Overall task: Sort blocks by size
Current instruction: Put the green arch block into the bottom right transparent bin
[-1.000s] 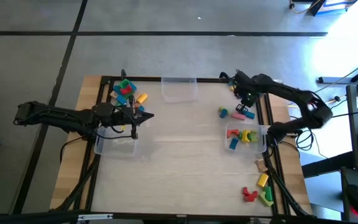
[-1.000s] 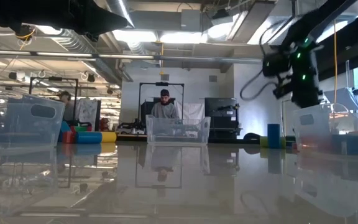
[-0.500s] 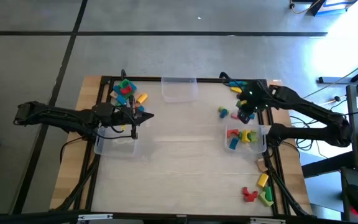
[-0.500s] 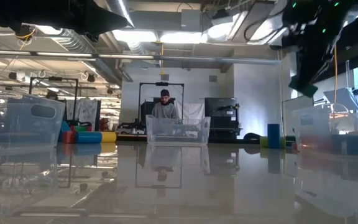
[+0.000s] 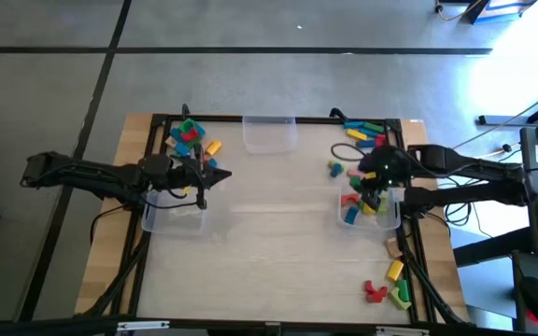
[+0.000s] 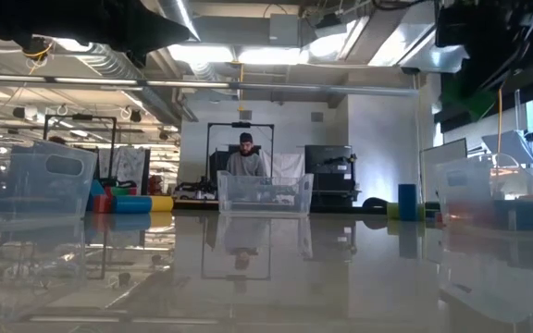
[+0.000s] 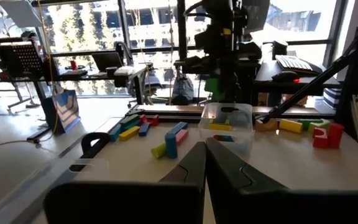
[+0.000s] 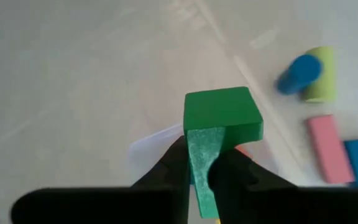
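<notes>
My right gripper [image 5: 372,183] hangs over the clear bin [image 5: 395,220] at the table's right and is shut on a green block [image 8: 222,117]. That block also shows high at the right of the low view [image 6: 471,102]. In the bin lie red, yellow and blue blocks [image 5: 362,203]. Loose blocks lie in a far-right heap [image 5: 362,133], beside the bin [image 5: 336,169], in a far-left heap [image 5: 191,138] and at the near right [image 5: 389,283]. My left gripper [image 5: 202,179] waits shut above the left clear bin [image 5: 177,217]. My right gripper pinches the green block between its two fingers, on two opposite faces at its lower part [image 8: 201,163]. The block's square end sticks out past the fingertips [image 8: 178,163]. The fingers slant downward. The block is lifted clear, above the right bin.
A third clear bin [image 5: 270,133] stands at the far middle edge. The wrist view shows a blue cylinder [image 8: 298,72], a yellow-green one [image 8: 321,82] and a pink bar [image 8: 327,148] on the table. A black frame rail [image 5: 409,252] runs along the right side. A person stands beyond the table [image 6: 244,159].
My right gripper has swung from the far-right heap toward the near edge and risen, carrying the green block until it hangs over the right bin. It has also tipped to point more steeply down.
</notes>
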